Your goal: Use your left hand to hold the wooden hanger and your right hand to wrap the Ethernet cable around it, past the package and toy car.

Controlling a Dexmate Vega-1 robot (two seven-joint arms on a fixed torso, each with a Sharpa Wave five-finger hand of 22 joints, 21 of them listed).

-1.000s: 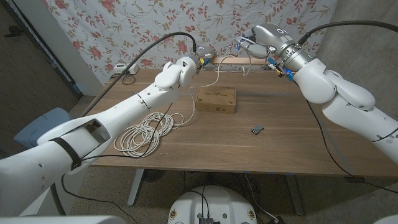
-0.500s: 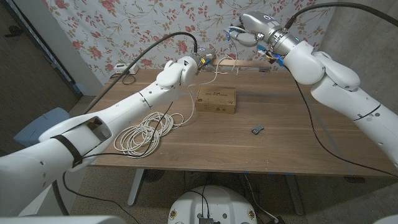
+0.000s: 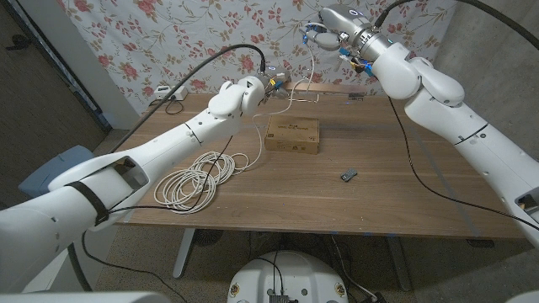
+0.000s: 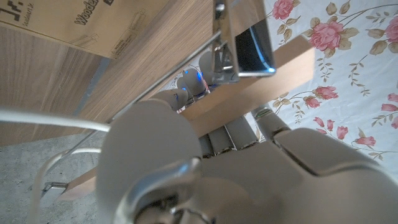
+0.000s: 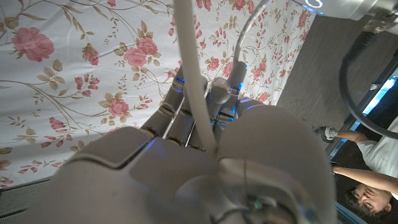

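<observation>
Hanger (image 3: pixel 324 85): wooden, gripped by the left hand (image 3: pixel 271 85) above the table's far edge.
Cable (image 3: pixel 195 175): coiled near the table's left edge; one strand is carried up to the right hand (image 3: pixel 324 32).
Right hand: fingers closed on the cable, raised apparently behind the hanger.
Package (image 3: pixel 293 134): set on the table (image 3: pixel 379 202), below the hanger.
Toy car (image 3: pixel 349 175): placed right of the package.

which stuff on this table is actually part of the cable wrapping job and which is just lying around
Part of the job:
- wooden hanger, held by the left hand
- Ethernet cable, one strand gripped by the right hand, the rest coiled on the table

Lying about:
- package and toy car
- white power strip at the table's far left corner
</observation>
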